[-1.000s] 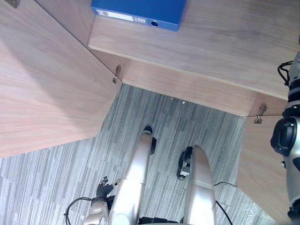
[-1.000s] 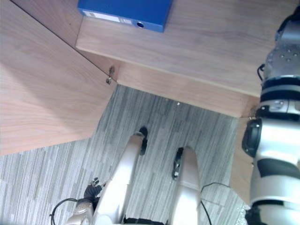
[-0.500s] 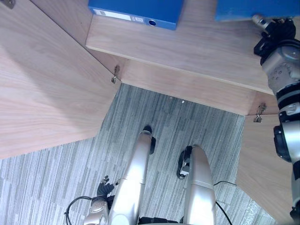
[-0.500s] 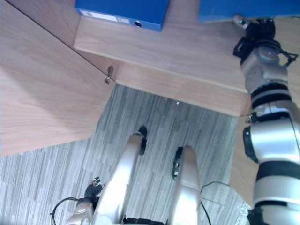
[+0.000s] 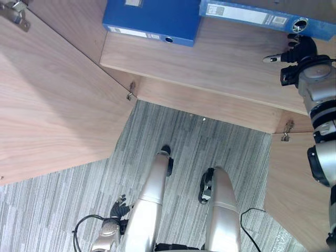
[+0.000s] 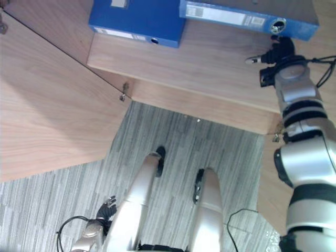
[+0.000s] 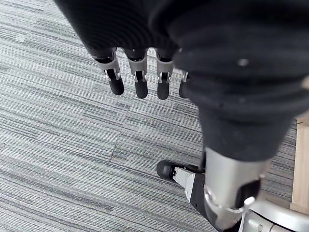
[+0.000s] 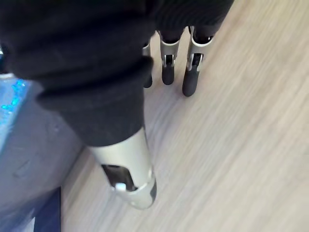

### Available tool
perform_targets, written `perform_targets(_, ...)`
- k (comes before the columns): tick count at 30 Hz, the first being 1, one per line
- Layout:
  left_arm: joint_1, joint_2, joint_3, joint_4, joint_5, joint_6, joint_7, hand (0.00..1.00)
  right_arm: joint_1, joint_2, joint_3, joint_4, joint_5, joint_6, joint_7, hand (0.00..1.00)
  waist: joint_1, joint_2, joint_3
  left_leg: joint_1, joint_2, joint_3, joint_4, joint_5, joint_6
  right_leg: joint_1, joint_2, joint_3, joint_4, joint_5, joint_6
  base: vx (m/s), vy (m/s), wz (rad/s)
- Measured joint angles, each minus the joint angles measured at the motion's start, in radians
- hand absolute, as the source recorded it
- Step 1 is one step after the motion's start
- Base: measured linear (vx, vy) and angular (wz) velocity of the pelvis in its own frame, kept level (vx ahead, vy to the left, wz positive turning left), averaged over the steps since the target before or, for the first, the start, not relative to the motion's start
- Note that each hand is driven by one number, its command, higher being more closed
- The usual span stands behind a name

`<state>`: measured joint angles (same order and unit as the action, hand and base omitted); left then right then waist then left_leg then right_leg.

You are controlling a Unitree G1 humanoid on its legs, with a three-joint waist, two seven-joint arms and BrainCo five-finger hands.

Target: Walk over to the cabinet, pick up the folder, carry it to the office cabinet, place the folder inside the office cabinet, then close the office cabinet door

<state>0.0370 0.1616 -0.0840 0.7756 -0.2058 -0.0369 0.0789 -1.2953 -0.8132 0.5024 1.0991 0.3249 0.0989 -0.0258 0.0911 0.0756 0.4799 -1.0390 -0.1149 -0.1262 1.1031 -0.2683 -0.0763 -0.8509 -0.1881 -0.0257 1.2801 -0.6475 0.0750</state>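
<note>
Blue folder on the smooth wooden shelf, labelled spine outward, beside a second blue folder. Right hand just beside its spine end, fingers straight, holding nothing. Left hand hangs open above striped grey carpet.

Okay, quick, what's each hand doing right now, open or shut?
Left hand: open, fingers relaxed, holding nothing, above the carpet.
Right hand: open, fingers straight over the shelf, beside the blue folder, not gripping it.
</note>
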Motion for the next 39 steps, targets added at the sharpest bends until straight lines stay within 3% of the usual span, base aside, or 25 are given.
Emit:
perform_targets(10,0.0,0.011,-0.003,0.002,0.001,0.002,-0.029,0.0,0.085,0.017,0.0,-0.034,-0.205,-0.024,0.073,0.0,0.01,0.0,-0.032,0.031,0.016,0.012,-0.021,-0.003,0.006,0.026,0.002,0.0,-0.03,0.012,0.007,0.0,0.031,-0.06)
perform_targets(15,0.004,0.015,-0.012,0.002,0.0,0.001,-0.029,0.0,0.2,0.096,-0.008,-0.122,-0.636,-0.022,0.038,0.0,0.009,-0.001,-0.061,0.052,0.025,0.016,-0.049,0.001,0.013,0.042,0.009,0.001,-0.063,0.027,0.007,0.0,0.041,-0.06)
perform_targets(19,0.004,0.018,-0.011,0.012,0.001,0.009,-0.017,0.0,0.32,0.173,-0.054,-0.24,-0.976,0.014,-0.011,0.0,-0.005,-0.003,-0.067,0.084,0.032,0.022,-0.079,0.002,0.014,0.07,0.013,0.002,-0.096,0.036,0.006,0.01,0.03,-0.06)
perform_targets(24,0.004,0.013,0.012,0.02,0.017,0.023,0.012,0.0,0.419,0.245,-0.103,-0.327,-1.234,0.053,-0.016,0.0,-0.023,-0.016,-0.084,0.111,0.036,0.026,-0.119,0.004,0.014,0.092,0.015,0.002,-0.14,0.046,0.008,0.04,0.025,-0.01)
perform_targets(30,-0.025,0.009,0.032,0.058,0.017,0.031,0.031,0.0,0.483,0.328,-0.159,-0.341,-1.402,0.08,-0.016,0.0,-0.024,-0.035,-0.083,0.163,0.05,0.039,-0.163,0.001,0.018,0.143,0.017,0.0,-0.205,0.073,0.0,0.07,0.042,-0.09)
perform_targets(36,-0.024,0.017,0.056,0.063,0.017,0.032,0.044,0.0,0.595,0.399,-0.142,-0.41,-1.446,0.1,0.004,0.0,-0.023,-0.076,-0.083,0.243,0.068,0.067,-0.233,0.006,0.028,0.216,0.017,0.0,-0.305,0.119,0.003,0.06,0.061,-0.19)
perform_targets(39,-0.024,0.022,0.073,0.079,0.018,0.032,0.049,0.0,0.693,0.404,-0.059,-0.513,-1.445,0.093,0.052,0.0,-0.024,-0.098,-0.085,0.303,0.085,0.087,-0.291,0.014,0.041,0.272,0.02,0.0,-0.388,0.163,0.008,0.05,0.072,-0.3)
